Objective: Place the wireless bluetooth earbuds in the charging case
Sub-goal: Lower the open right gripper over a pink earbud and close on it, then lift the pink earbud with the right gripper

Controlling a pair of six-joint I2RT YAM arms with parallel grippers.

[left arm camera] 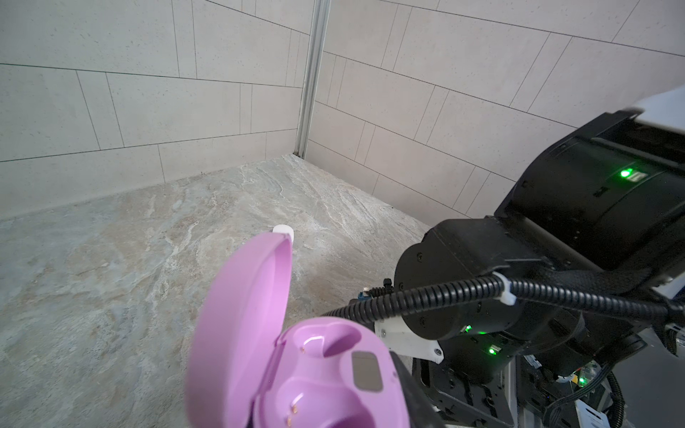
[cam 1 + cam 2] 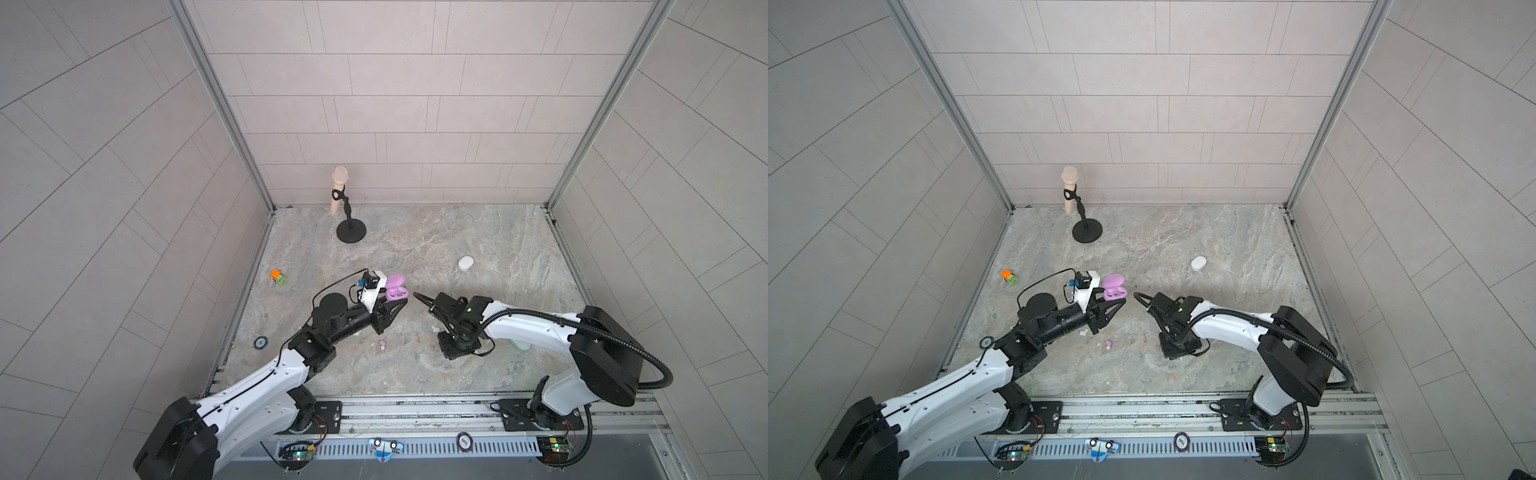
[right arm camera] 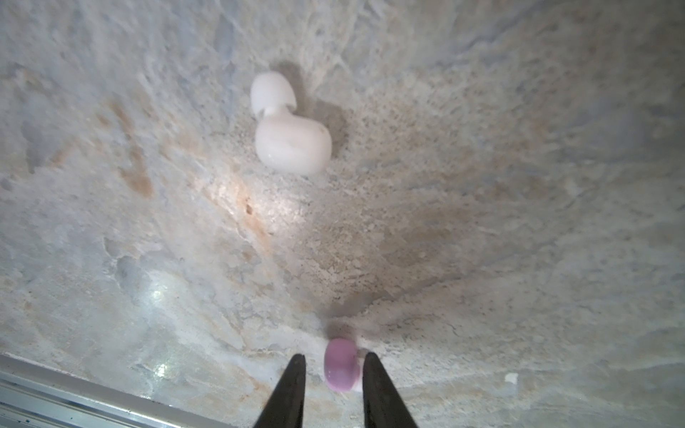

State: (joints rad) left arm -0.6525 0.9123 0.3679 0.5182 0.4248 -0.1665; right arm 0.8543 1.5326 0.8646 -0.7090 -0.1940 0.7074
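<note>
Narrowly spread, right claw (image 3: 334, 356) straddles lilac earbud (image 3: 341, 370); left claw (image 2: 398, 301) pinches open lilac case (image 1: 318, 378).

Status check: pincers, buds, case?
Left pincer shut on open case. Right pincer straddles lilac bud, gap one side. White bud lies apart.

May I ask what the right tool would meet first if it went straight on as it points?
Probably the lilac earbud between the tips of the right tool, then the stone table behind it; depth is unclear in the wrist view.
</note>
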